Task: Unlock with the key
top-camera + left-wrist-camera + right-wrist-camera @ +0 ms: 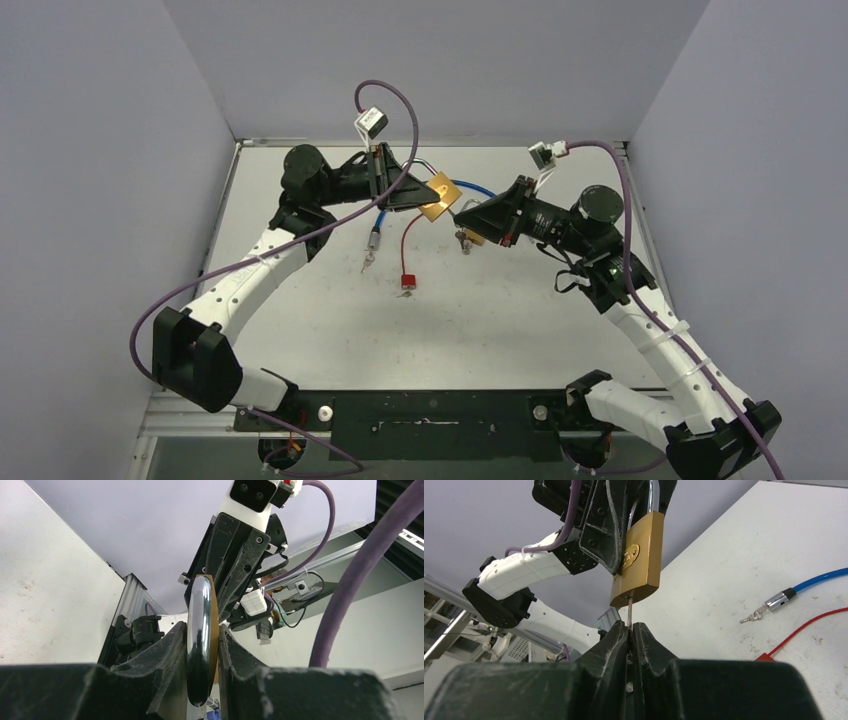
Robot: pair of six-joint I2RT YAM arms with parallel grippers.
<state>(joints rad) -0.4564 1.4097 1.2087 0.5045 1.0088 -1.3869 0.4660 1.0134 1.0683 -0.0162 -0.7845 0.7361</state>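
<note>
Left arm: rises from the near left corner of the worktop [520, 330], elbow bent outward, forearm reaching to the middle of the far edge. Left end effector [202, 645]: clamped on the brass padlock [640, 555] at its shackle [200, 615] end, holding it in the air above the worktop with the bottom face turned toward the right arm. Right arm: rises from the near right corner, folded at the elbow, wrist pointing left at the padlock. Right end effector [630, 630]: fingers pressed together on the key [630, 611], whose thin blade runs straight up into the bottom face of the padlock; small spare keys [462, 240] hang below it. On the worktop beneath and beside both: a blue cable [819, 580] with a silver end fitting [778, 600] and a small key at its tip, toward the far edge; a thin red cable [814, 625] ending in a red block [408, 282], near the middle. None of these touches either arm.
</note>
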